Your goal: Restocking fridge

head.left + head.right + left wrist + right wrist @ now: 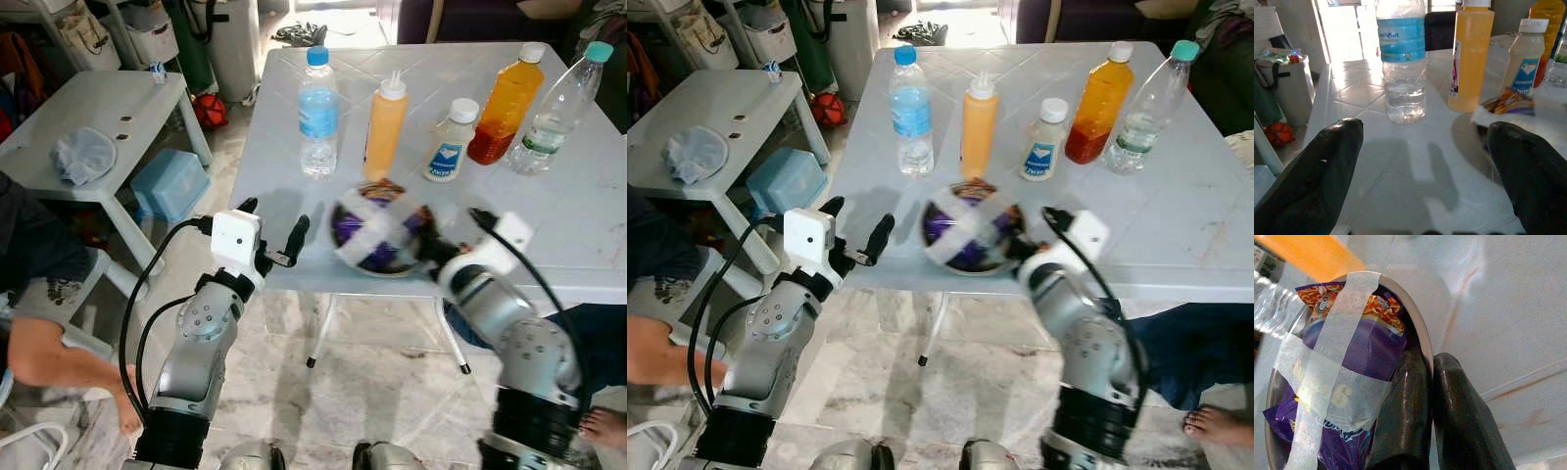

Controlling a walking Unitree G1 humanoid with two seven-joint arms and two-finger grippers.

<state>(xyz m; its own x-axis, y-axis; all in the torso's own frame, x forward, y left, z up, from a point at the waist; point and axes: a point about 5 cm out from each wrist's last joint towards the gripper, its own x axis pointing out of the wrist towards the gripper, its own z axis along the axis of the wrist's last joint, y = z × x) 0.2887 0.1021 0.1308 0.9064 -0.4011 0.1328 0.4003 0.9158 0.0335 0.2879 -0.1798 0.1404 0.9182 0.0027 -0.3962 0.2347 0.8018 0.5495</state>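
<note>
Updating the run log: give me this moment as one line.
right gripper: shut on rim of taped metal bowl of purple snack packets | left gripper: open, at white table edge | clear water bottle: untouched

— What's off to the left?
— A small white side table [93, 108] holding a crumpled grey cloth [83, 156], a blue plastic box [168, 183] beneath, a red ball [209, 110] behind.

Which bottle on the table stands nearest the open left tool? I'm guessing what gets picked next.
The water bottle with the blue cap and blue label, at the robot's-left end of the row; the left tool points toward it.
</note>
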